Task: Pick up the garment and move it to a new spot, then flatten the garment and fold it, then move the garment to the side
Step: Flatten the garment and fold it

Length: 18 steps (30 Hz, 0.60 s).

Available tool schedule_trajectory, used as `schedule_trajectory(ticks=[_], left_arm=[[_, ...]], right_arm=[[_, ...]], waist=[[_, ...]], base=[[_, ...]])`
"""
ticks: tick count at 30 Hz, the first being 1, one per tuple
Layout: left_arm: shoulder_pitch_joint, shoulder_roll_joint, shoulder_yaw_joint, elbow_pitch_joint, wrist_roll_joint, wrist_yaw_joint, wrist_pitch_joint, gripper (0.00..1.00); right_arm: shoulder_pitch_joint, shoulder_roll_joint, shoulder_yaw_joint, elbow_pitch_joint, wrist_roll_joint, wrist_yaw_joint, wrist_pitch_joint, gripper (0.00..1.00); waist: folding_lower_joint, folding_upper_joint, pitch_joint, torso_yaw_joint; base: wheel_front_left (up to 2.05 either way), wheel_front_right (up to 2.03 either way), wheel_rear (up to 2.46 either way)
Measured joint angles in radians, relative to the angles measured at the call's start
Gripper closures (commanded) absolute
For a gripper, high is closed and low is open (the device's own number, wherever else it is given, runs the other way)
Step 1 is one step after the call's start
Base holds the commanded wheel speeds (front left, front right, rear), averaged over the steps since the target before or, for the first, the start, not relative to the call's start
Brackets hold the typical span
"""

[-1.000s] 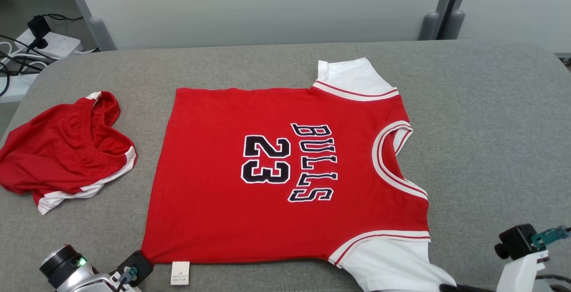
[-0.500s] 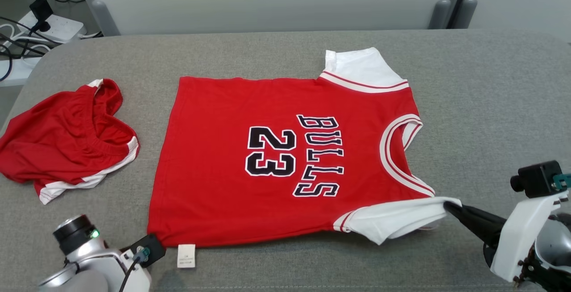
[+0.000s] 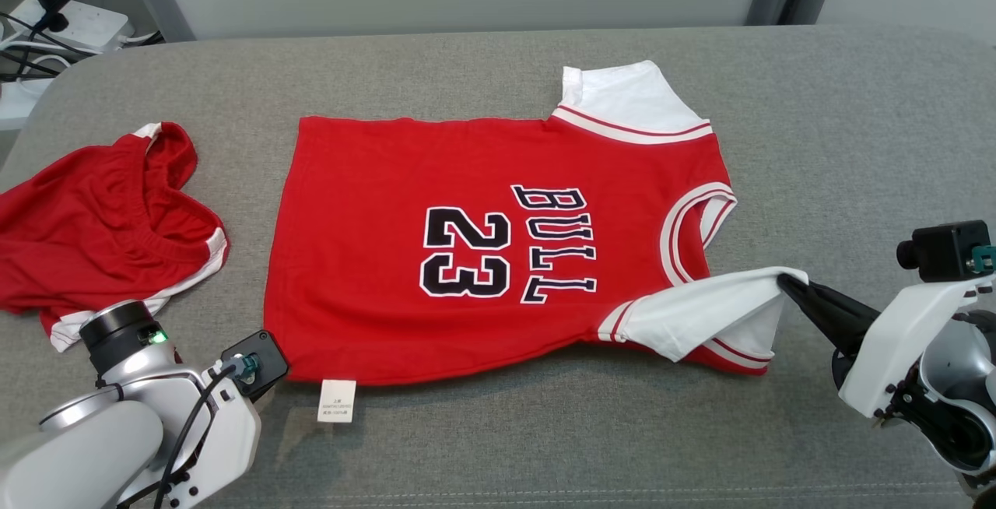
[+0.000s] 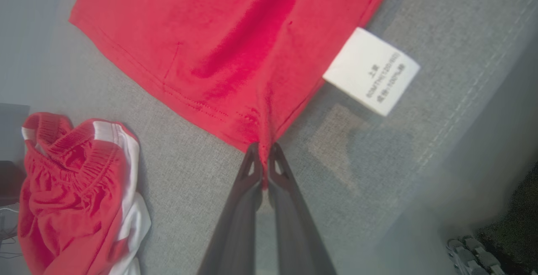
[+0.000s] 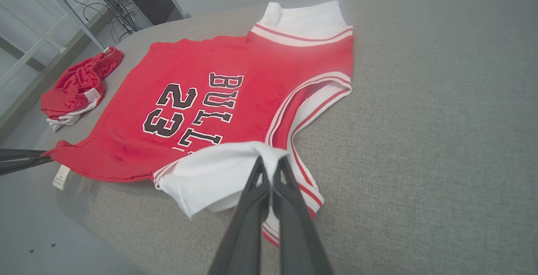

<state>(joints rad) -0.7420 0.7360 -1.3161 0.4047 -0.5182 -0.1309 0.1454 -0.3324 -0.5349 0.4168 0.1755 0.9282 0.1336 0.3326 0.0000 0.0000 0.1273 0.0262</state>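
Red knit jersey, soft and matte, spread print-up across the middle of the grey woven pad. Black "23" and block "BULL" outlined in white, lying sideways. Near edge raised off the pad at both ends.

Hem corner pinched by the left gripper, dark tapered fingers shut tight on a bunched red ridge of cloth. White rectangular care label sticking out from the raised edge, clear of the pad, just beside that corner.

Over on the other side: right gripper, fingers clamped together on the near white sleeve, lifted and draped in a loose fold over the red-and-white striped armhole trim.

Far white sleeve flat on the pad, striped band along its seam.

Crumpled red shorts, gathered elastic waistband and white side stripe, well apart to the left.
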Motion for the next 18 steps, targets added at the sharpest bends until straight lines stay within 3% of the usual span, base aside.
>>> schedule_trajectory(ticks=[7,18], left_arm=[[-0.043,0.069,-0.008,-0.117,-0.076,0.0,0.092,1.0],[-0.13,0.063,-0.009,-0.086,-0.135,0.0,0.077,1.0]], right_arm=[[-0.069,0.026,0.022,0.067,-0.001,0.0,-0.048,1.0],[-0.189,0.065,0.071,0.168,0.001,0.0,-0.092,1.0]], waist=[[0.0,0.0,0.021,-0.013],[0.0,0.0,0.085,-0.022]], base=[[0.0,0.0,0.0],[0.0,0.0,0.0]])
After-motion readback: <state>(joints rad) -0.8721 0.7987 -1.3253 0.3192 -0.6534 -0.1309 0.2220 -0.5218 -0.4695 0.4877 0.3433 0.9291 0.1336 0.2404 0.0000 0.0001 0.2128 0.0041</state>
